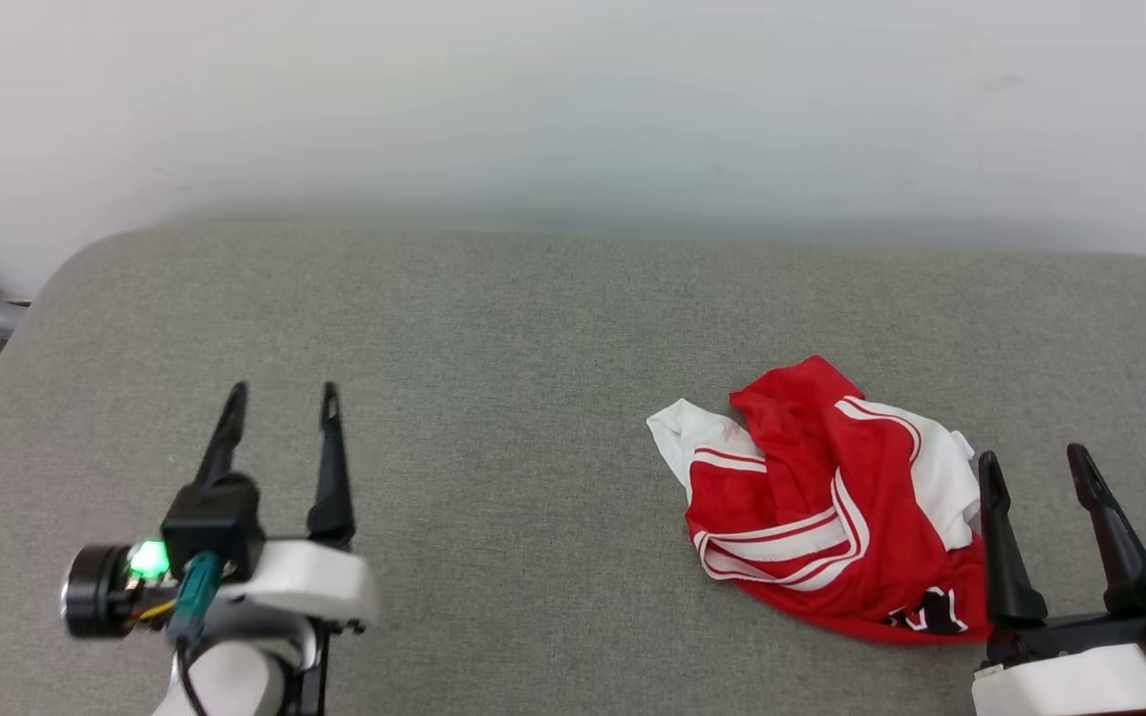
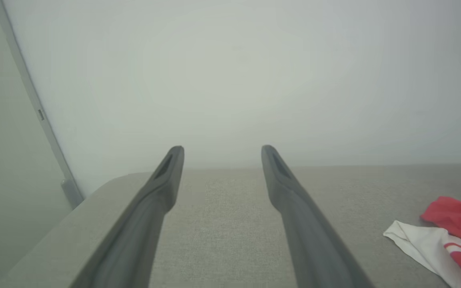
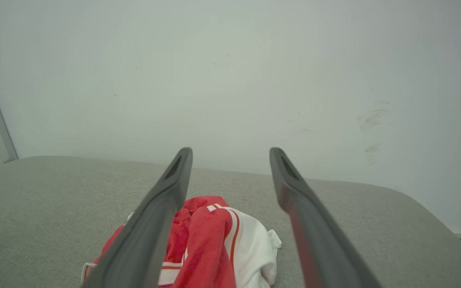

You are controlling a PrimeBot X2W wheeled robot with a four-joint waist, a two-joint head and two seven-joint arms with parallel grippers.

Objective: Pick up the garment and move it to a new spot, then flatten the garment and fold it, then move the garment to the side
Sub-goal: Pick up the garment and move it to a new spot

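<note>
crumpled jersey waited beside the open right pincer

the garment (image 1: 822, 507) lay in a loose heap on the grey fabric-covered bench (image 1: 533, 348), at about 4 o'clock from the middle of the head view and well clear of the pale wall (image 1: 573, 99) at 12 o'clock. a white sleeve (image 1: 684, 430) spilled out at the heap's 10 o'clock edge. red-and-white striped trim (image 1: 792, 547) curled across its middle, and a scrap of black lettering (image 1: 931, 612) showed at its 5 o'clock edge.

the right pincer (image 1: 1033, 454) stood at the heap's 3 o'clock side, fingers spread wide and holding nothing. its inner finger ran along the white cloth, though whether it touched could not be told. the left pincer (image 1: 285, 390) hung at 8 o'clock in the head view, likewise spread and empty, well apart from the shirt.

the shirt looked light, thin and wholly limp. it would likely sag and trail from any single hold, and it posed no risk of breaking. the jersey cloth might be a little slick, so a shallow nip on one layer could slide off.

the best hold seemed to be a raised ridge. the red fold (image 1: 792, 398) at the heap's 12 o'clock stood proud of the bench. the trim band was another candidate, since doubled seams there give the fingers more to bite. a hold near the trim would probably also let the cloth hang open for the later flattening.
</note>
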